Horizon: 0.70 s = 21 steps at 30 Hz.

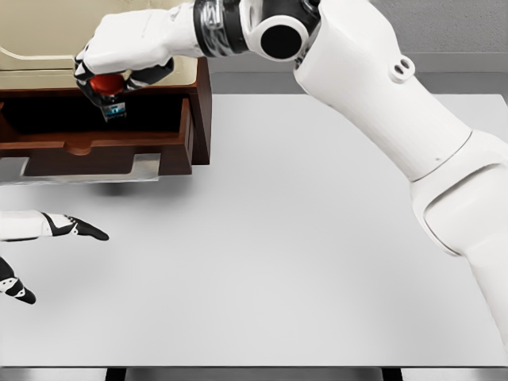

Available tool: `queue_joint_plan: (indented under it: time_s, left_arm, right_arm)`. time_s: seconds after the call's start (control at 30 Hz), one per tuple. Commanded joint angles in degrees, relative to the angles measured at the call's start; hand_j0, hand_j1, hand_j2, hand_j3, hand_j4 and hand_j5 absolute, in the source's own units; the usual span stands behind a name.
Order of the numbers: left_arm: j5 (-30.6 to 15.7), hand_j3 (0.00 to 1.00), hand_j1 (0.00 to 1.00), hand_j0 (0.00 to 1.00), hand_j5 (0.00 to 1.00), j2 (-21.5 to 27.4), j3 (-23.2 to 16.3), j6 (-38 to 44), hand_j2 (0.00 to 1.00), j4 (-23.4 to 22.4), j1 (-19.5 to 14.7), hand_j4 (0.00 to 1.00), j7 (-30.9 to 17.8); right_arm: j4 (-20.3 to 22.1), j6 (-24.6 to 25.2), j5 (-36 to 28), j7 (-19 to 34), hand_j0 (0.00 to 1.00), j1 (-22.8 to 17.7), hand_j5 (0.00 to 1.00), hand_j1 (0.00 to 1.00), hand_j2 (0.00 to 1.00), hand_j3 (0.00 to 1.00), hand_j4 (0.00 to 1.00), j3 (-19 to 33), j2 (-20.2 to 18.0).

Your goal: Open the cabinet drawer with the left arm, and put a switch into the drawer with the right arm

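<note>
One left hand [48,230] rests low on the smooth white table [317,262], fingers loosely spread. One dark wooden cabinet [198,119] has its single boxy drawer [103,151] pulled out. Above it, the right hand [127,55] clamps one red-capped switch [107,91].

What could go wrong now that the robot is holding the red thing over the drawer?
The right robot hand holds the switch above the open drawer, near the cabinet edge. If it lets go too high, the switch might bounce or tip. Lowering further, the fingers could bump the cabinet top. The left robot hand rests on the table close by.
</note>
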State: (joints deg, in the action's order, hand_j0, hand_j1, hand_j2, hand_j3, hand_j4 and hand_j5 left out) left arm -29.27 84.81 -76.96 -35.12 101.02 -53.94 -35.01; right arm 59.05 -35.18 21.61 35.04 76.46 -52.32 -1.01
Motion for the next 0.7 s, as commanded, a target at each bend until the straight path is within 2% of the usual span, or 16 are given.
queue_joint_plan:
  time_s: [0.0, 0.3, 0.4, 0.67]
  left_arm:
    - [-0.09, 1.0, 1.0, 1.0, 1.0, 0.0, 0.05, 0.12, 1.0, -0.03, -0.11, 1.0, 0.01]
    - [0.0, 1.0, 1.0, 1.0, 1.0, 0.0, 0.14, 0.12, 1.0, -0.03, -0.02, 1.0, 0.01]
    - [0.0, 1.0, 1.0, 1.0, 1.0, 0.0, 0.14, 0.12, 1.0, -0.03, -0.02, 1.0, 0.01]
    - [0.0, 1.0, 1.0, 1.0, 1.0, 0.0, 0.14, 0.12, 1.0, -0.03, 0.15, 1.0, 0.01]
  right_arm:
    - [-2.45, 0.18, 0.36, -0.04, 0.49, 0.0, 0.49, 0.49, 0.49, 0.49, 0.49, -0.15, 0.92]
    - [-6.58, 0.18, 2.82, -0.04, 0.5, 0.97, 0.5, 0.5, 0.5, 0.5, 0.5, -0.07, 1.01]
    - [-6.93, 0.18, 2.82, -0.04, 0.56, 1.32, 0.56, 0.56, 0.56, 0.56, 0.56, -0.07, 1.01]
    - [-6.67, 0.18, 3.97, -0.04, 0.58, 1.76, 0.58, 0.58, 0.58, 0.58, 0.58, -1.21, 1.01]
